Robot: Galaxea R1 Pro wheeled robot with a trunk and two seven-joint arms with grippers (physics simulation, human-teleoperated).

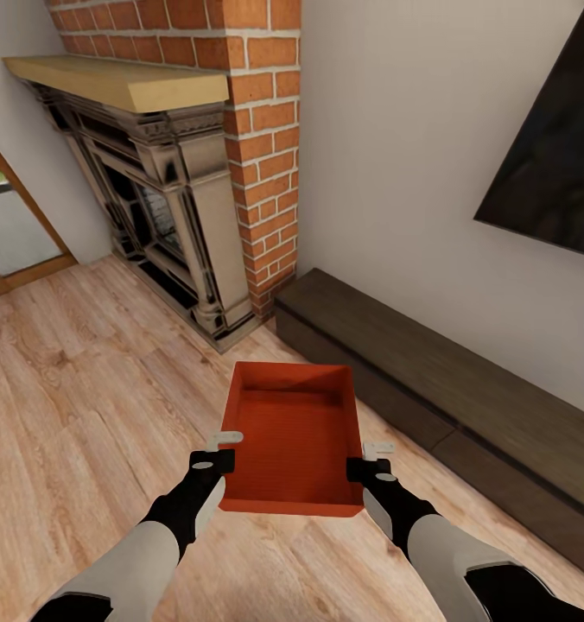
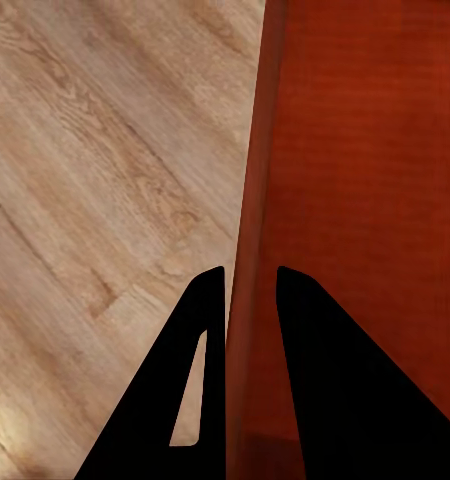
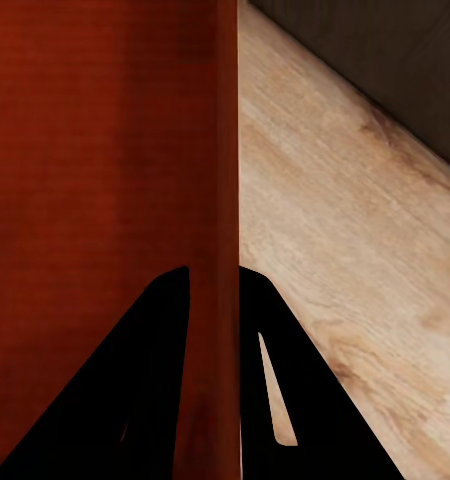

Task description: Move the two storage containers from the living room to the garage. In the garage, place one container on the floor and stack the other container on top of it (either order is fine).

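**Box held between both claws, long axis pointing away from the robot**

Head view shows one orange-red box (image 1: 292,441) carried out in front of the robot, above the light wood floor (image 1: 85,415) of the living room. It sits level and open side up, its long axis running straight away from the robot toward the brick chimney (image 1: 262,147) and the dark low bench (image 1: 465,389). The left claw (image 1: 227,441) has the near end of the left long wall, and the right claw (image 1: 377,451) has the same spot on the right long wall, so the box hangs squarely between the two arms, neither one nearer than the other.

From the left wrist, the dark fingers (image 2: 210,380) straddle the thin wall (image 2: 250,250), one inside and one outside, closed down onto it. The right wrist shows the same: fingers (image 3: 170,380) pinching the wall (image 3: 225,200) with floor planks beyond.

Both grips sit close to the robot's end, so most of the box reaches forward past the claws. I'd judge any turn toward the garage has to mind that far end swinging near the bench. I see just this one box.
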